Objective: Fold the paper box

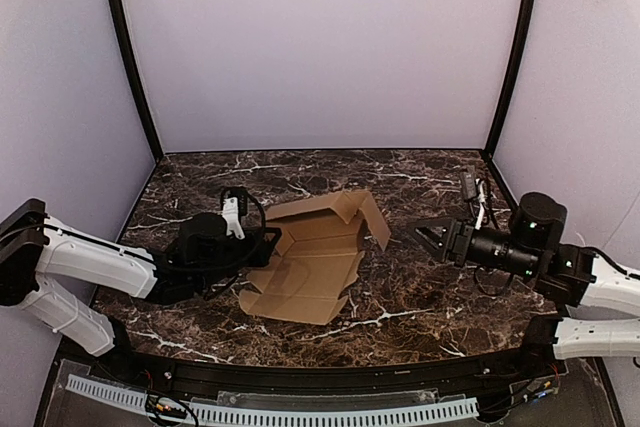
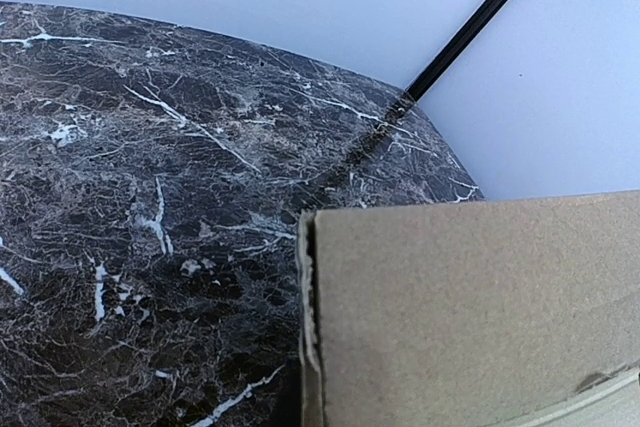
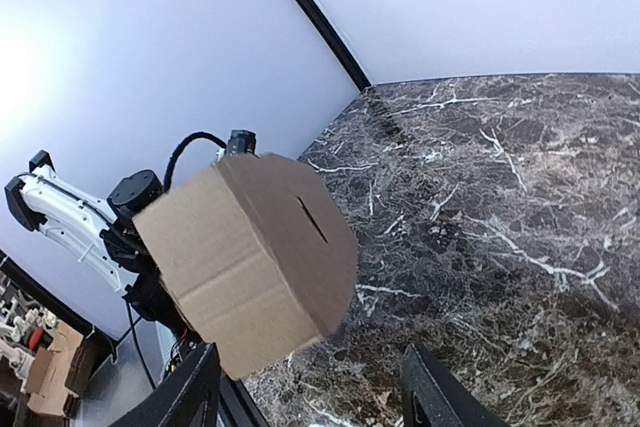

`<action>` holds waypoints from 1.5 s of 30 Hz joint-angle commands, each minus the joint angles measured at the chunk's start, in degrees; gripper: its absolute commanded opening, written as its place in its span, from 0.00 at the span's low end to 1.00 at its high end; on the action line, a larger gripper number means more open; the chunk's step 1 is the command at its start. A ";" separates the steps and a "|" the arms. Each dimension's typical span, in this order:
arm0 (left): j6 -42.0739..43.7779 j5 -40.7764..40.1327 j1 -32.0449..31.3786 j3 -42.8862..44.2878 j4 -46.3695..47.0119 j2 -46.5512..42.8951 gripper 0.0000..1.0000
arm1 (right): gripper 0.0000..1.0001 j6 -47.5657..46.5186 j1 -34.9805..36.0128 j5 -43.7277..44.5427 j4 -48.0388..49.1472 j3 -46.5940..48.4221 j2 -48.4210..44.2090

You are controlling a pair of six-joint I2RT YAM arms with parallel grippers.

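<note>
Right gripper (image 1: pixel 420 235) is moving with jaws spread and empty, facing the paper box (image 1: pixel 315 265), likely readying to press a flap. Left gripper (image 1: pixel 262 243) is meeting its left wall, probably gripping it; jaws are nearly shut. The box is held half-formed mid-table (image 1: pixel 430 297).

item: paper box (image 1: pixel 312 265), plain brown cardboard, die-cut sheet with notched flaps
state: partly folded, still open on top
pose: near panel lies flat; far panels stand up, tilted; one flap angles down at its right end
place: top view, centre, just below middle
left wrist view: bare panel fills lower right
right wrist view: centre left, slit cut in one face
</note>
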 commanded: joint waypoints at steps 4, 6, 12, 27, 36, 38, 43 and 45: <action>3.51 1.52 0.32 -0.22 -2.57 -2.24 0.00 | 0.60 -15.90 -0.03 -5.42 -11.40 12.71 7.23; 3.91 1.43 0.34 -0.27 -3.19 -2.76 0.00 | 0.60 -17.88 -0.06 -7.03 -12.52 15.14 9.84; 4.58 1.35 0.32 -0.40 -3.94 -3.83 0.00 | 0.56 -21.30 -0.08 -11.30 -13.62 20.22 16.14; 5.57 1.21 0.34 0.32 -4.83 -3.65 0.00 | 0.47 -21.10 0.06 -16.77 -13.13 22.86 21.92; 6.38 1.02 0.40 0.27 -5.55 -3.50 0.00 | 0.41 -20.59 1.36 -13.81 -11.12 23.99 26.19; 6.44 1.30 0.34 0.38 -5.58 -3.33 0.00 | 0.40 -20.95 2.06 -12.81 -11.05 24.39 27.27; 6.76 1.42 0.32 1.01 -6.16 -2.68 0.01 | 0.38 -21.81 3.94 -9.83 -11.12 25.78 30.18; 6.87 1.39 0.32 1.41 -6.55 -2.36 0.00 | 0.37 -22.11 5.03 -7.81 -11.30 26.28 31.13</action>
